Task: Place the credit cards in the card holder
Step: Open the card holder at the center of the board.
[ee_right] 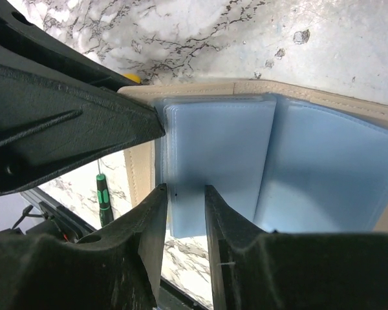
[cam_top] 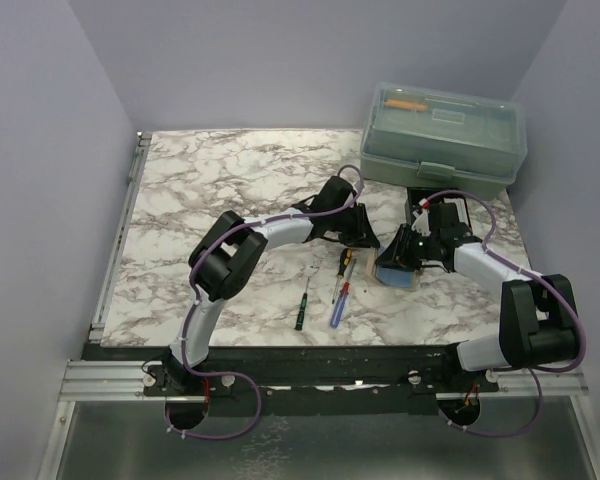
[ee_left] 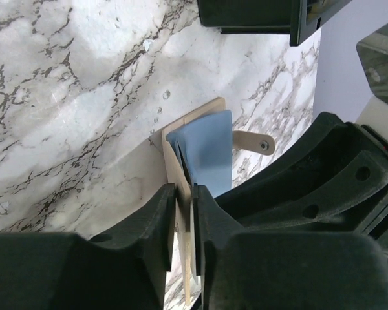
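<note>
The tan card holder lies open between both arms, right of the table's middle. In the left wrist view its tan flap stands on edge with a bluish pocket inside and the snap tab sticking out. My left gripper is closing on the flap's edge. From the right wrist, a blue pocket sits in the card holder, beside a blue inner panel. My right gripper hovers over the pocket's lower edge, jaws apart, pinching nothing.
A translucent green toolbox stands at the back right. Three screwdrivers lie near the front middle: green-handled, blue-handled and yellow-and-black. The left arm's finger crowds the right wrist's view.
</note>
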Controlling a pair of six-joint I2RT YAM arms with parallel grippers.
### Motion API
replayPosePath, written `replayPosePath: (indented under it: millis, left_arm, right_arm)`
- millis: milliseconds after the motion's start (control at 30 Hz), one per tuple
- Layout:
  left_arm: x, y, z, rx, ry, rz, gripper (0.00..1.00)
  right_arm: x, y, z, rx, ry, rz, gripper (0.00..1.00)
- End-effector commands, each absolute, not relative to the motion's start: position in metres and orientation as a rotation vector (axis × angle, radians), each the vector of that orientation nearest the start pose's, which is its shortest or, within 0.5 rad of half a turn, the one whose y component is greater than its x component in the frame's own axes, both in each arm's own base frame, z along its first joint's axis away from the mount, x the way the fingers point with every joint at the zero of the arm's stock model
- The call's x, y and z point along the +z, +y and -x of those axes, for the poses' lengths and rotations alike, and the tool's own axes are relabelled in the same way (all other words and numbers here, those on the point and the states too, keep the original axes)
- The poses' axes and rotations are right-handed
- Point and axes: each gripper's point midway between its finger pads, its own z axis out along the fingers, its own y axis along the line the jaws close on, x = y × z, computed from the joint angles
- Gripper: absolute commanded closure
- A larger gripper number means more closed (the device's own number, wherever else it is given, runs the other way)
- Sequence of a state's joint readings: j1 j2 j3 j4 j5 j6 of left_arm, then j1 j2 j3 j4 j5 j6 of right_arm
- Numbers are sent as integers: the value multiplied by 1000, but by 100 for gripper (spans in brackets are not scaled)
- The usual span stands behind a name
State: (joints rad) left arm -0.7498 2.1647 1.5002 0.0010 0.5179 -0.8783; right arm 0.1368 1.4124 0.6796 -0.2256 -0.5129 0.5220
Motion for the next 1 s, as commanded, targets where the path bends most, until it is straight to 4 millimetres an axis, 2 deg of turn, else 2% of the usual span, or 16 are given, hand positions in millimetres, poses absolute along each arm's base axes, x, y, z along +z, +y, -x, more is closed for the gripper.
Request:
replayPosePath:
  millis: [0,167,233,400,533,633,900,967]
  left_arm:
    - [75,-460,-332,-1307,2543,-156,80]
    - [70,-458,-335,-1237,2549,-166,89]
    - [69,-456,-336,-1198,2554,-177,94]
    - [70,-456,-336,-1168,2550,-198,98]
    - [75,-459,-333,-1181,2541,-212,100]
    - [79,-459,-332,-1185,2533,-220,100]
    - [84,-460,-331,-1190,2524,-224,100]
    - [85,-460,-331,-1191,2524,-224,100]
  right_arm:
    - [66,148,-280,935,2538,-230,67]
    - [66,148,-278,930,2550,-231,66]
    - [67,141,-279,870,2567,-265,62]
    - [69,118,-279,669,2619,-350,44]
    - [65,116,-280,631,2634,-327,33]
    - [61,118,-283,609,2647,-307,29]
    - [52,126,-288,618,2663,-278,27]
    - [49,124,-288,602,2671,-289,30]
